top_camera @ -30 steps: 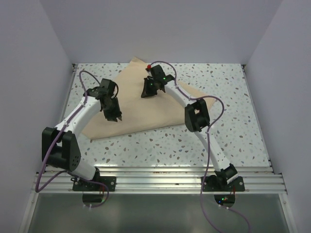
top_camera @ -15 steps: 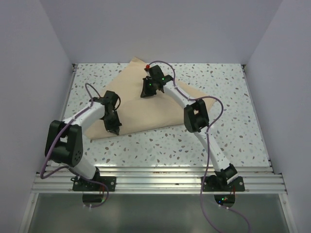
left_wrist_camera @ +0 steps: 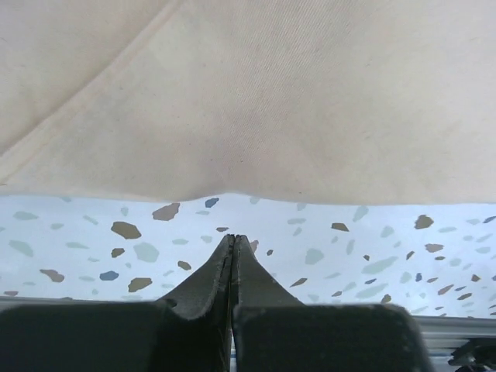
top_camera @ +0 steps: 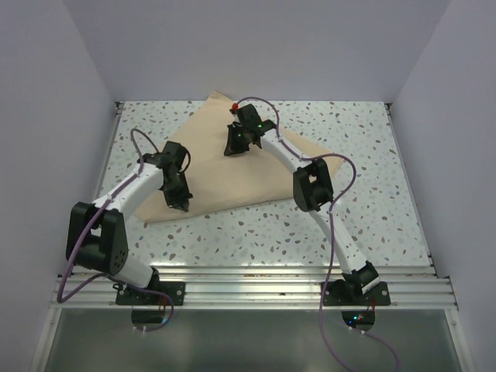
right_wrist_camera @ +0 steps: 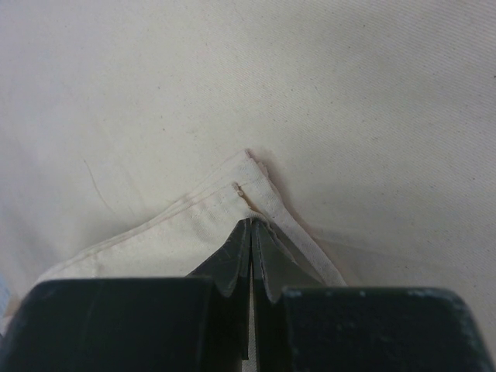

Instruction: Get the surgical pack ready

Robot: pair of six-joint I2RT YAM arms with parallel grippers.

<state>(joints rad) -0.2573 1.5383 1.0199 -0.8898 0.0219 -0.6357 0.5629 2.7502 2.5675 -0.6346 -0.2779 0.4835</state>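
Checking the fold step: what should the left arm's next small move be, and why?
Probably open the left gripper and ease it forward onto the near edge of the large tan cloth sheet: its jaws are shut on nothing, tips over the speckled table just short of that edge.

The tan cloth point(left_wrist_camera: 271, 101) runs past both wrist views' edges, and the right arm point(top_camera: 285, 149) overlaps it.

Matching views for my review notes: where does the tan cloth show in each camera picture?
Top external: cloth lies on the speckled table, left of centre towards the far edge.
Left wrist: cloth fills the upper half.
Right wrist: cloth fills nearly everything, folded corner central.
Shared landmark: the speckled table, in top and left wrist views.
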